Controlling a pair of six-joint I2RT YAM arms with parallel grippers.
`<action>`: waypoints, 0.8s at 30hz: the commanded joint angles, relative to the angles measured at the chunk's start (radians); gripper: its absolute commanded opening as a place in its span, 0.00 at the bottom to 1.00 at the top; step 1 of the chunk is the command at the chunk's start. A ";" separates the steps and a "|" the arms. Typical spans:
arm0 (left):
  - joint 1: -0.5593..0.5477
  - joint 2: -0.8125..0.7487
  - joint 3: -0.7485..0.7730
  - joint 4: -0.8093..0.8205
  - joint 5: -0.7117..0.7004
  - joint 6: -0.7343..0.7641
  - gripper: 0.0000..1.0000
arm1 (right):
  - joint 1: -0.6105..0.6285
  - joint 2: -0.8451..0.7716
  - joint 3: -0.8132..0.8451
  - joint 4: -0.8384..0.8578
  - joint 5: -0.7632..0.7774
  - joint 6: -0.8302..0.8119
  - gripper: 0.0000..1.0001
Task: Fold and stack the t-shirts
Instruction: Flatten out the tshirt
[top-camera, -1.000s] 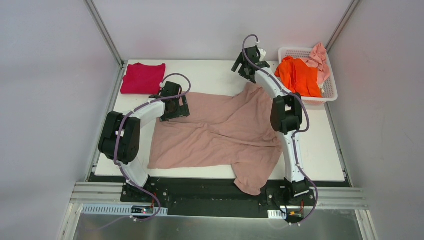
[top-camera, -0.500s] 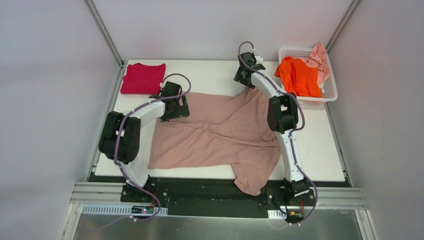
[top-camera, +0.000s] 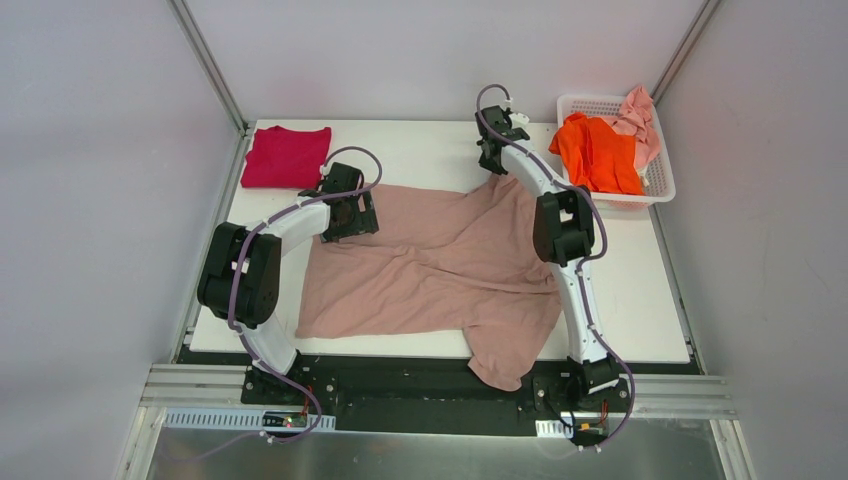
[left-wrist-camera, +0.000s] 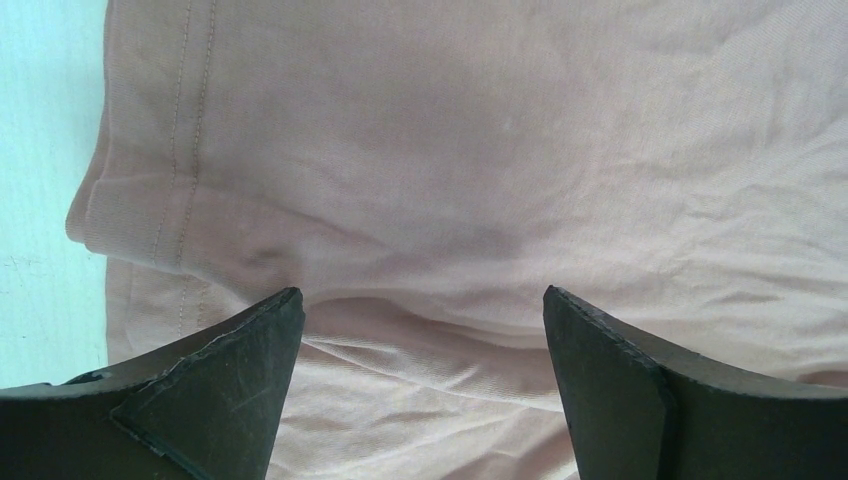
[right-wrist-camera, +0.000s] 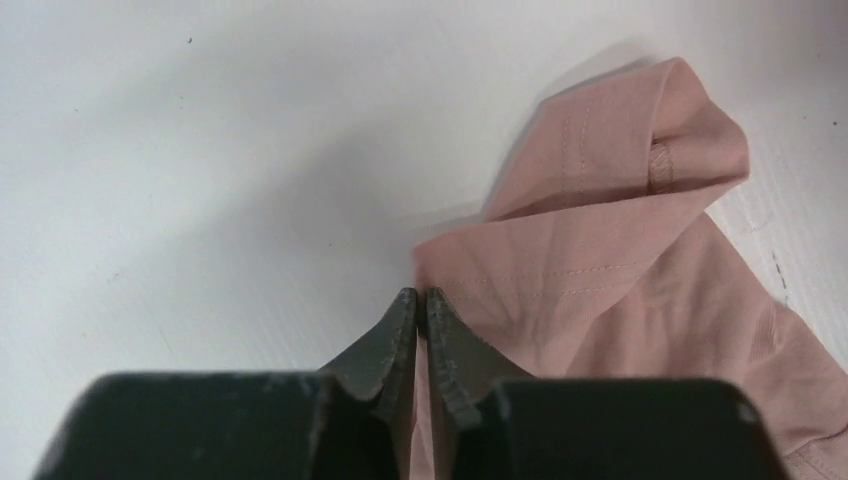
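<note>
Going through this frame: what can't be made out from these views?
Left tool: the top view hides its fingertips under the wrist; the wrist view doesn't settle whether they touch the beige t-shirt.
Right tool: its fingers hide how much cloth is pinched, right wrist view.
Basket: the orange t-shirt covers whatever lies beneath, top view.

Beige tee (top-camera: 440, 265) lies spread; red tee (top-camera: 287, 156) beyond its far-left corner, basket (top-camera: 600, 100) holding orange tee (top-camera: 597, 152) beyond its far-right.

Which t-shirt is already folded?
The crimson-magenta t-shirt, a neat flat rectangle at the far left. The dusty-pink beige t-shirt lies spread and rumpled; the orange t-shirt and pale pink t-shirt are bunched in the basket.
</note>
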 joint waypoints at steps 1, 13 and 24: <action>0.008 0.011 0.031 -0.001 0.009 0.013 0.89 | 0.001 0.022 0.065 -0.008 0.044 0.009 0.06; 0.011 0.014 0.033 -0.001 0.008 0.013 0.88 | 0.001 0.020 0.044 0.007 0.003 -0.045 0.00; 0.013 0.014 0.034 -0.001 0.008 0.016 0.88 | 0.063 -0.024 -0.018 0.279 -0.056 -0.177 0.00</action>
